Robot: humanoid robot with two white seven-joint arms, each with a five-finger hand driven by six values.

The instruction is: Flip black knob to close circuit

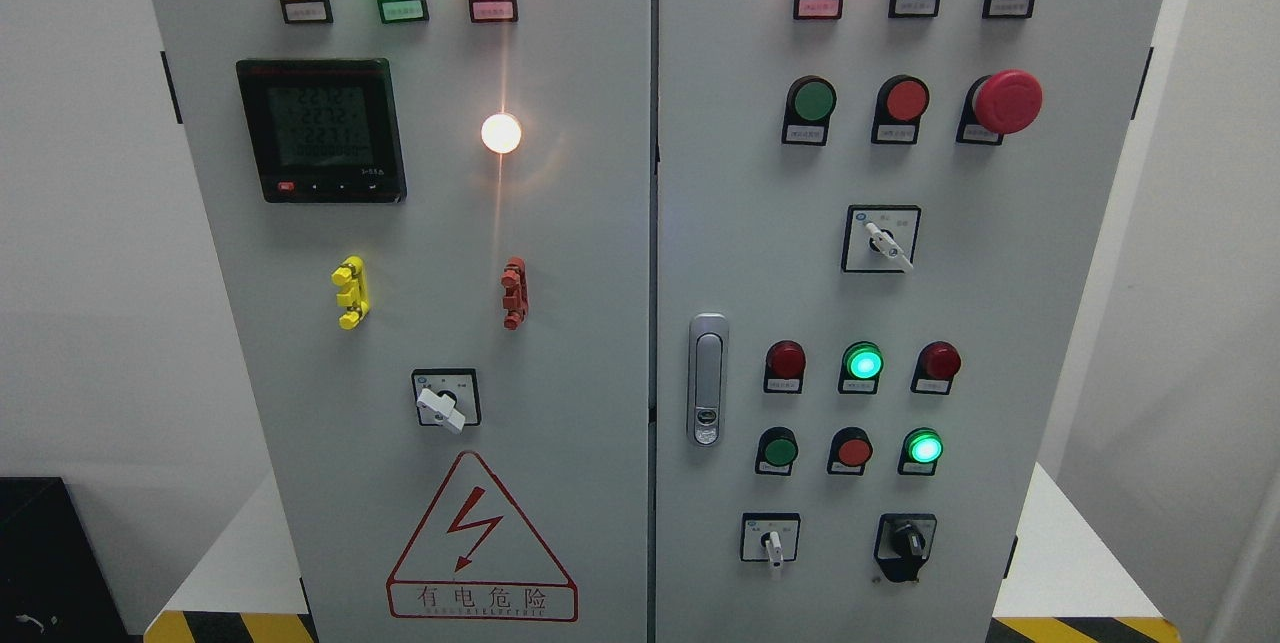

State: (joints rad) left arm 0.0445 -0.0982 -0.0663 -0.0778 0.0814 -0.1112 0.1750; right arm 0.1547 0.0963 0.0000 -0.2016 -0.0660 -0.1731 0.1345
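Note:
The black knob [908,542] sits at the lower right of the grey electrical cabinet's right door [1000,323], on a black plate, its pointer roughly upright with a slight lean to the left. To its left is a white-handled rotary switch [771,541]. Neither of my hands nor arms shows in the head view.
The right door carries red and green buttons, lit green lamps [864,363], a red emergency stop [1006,102], a white selector [884,240] and a door latch [707,379]. The left door holds a meter [322,130], a white selector [444,403] and a warning triangle [480,543].

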